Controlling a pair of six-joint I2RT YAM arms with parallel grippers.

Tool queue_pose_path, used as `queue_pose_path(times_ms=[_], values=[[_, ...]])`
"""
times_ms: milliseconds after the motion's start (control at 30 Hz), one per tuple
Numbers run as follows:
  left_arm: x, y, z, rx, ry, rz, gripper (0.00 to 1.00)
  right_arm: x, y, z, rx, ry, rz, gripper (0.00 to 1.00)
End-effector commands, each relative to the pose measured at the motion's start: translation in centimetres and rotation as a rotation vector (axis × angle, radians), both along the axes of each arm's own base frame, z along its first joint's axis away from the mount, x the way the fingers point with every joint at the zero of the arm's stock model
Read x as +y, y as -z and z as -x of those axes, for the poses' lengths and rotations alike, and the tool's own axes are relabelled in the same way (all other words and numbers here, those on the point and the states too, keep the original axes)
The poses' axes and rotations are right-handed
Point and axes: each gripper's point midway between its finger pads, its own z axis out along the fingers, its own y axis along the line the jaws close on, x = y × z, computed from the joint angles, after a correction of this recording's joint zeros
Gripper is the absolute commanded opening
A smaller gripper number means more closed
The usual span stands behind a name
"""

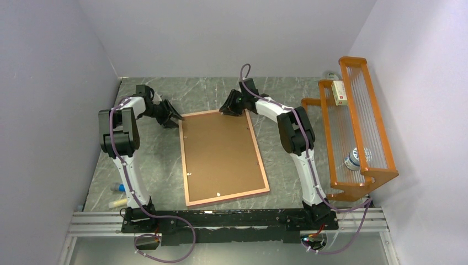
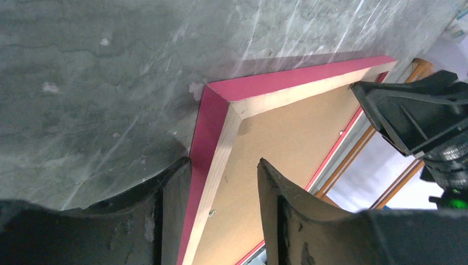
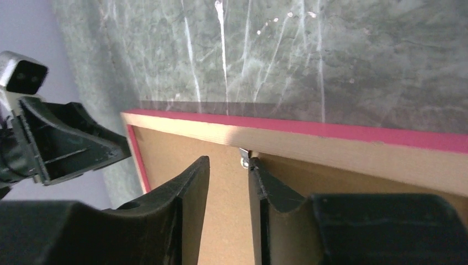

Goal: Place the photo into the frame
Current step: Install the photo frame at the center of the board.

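The frame (image 1: 182, 160) lies face down on the table, pale wood back up and pink sides showing, with a brown backing board (image 1: 221, 154) filling it. The photo is hidden. My left gripper (image 1: 175, 118) is at the frame's far left corner. In the left wrist view it (image 2: 223, 161) stands open, straddling the frame's (image 2: 208, 132) left rail, one finger outside the pink side and one over the board (image 2: 287, 132). My right gripper (image 1: 225, 110) is at the far edge. It (image 3: 229, 160) is open over the board (image 3: 165, 149), one fingertip against a small metal tab (image 3: 244, 159) on the frame (image 3: 342, 146).
An orange wire rack (image 1: 359, 127) stands at the right, holding a small white box (image 1: 339, 92) and a can (image 1: 356, 159). Two small items (image 1: 117, 187) lie near the left arm's base. The two grippers face each other across the frame's far edge.
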Motion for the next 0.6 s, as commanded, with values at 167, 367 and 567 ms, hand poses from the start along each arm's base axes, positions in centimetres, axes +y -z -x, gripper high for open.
queue_pose_path(times_ms=[167,367,567], values=[[2.7,-5.5,-1.4,-0.128,-0.076,-0.087,0.66,-3.9,-6.4,1.2,-0.123,0.095,0.233,0.48],[4.1,-7.3,0.4,-0.142,-0.141,-0.168,0.67,-0.6,-7.7,5.7,-0.147,-0.012,0.360,0.50],[4.9,-7.5,4.6,-0.105,-0.234,-0.235,0.64,5.4,-8.2,12.1,-0.197,-0.174,0.454,0.54]])
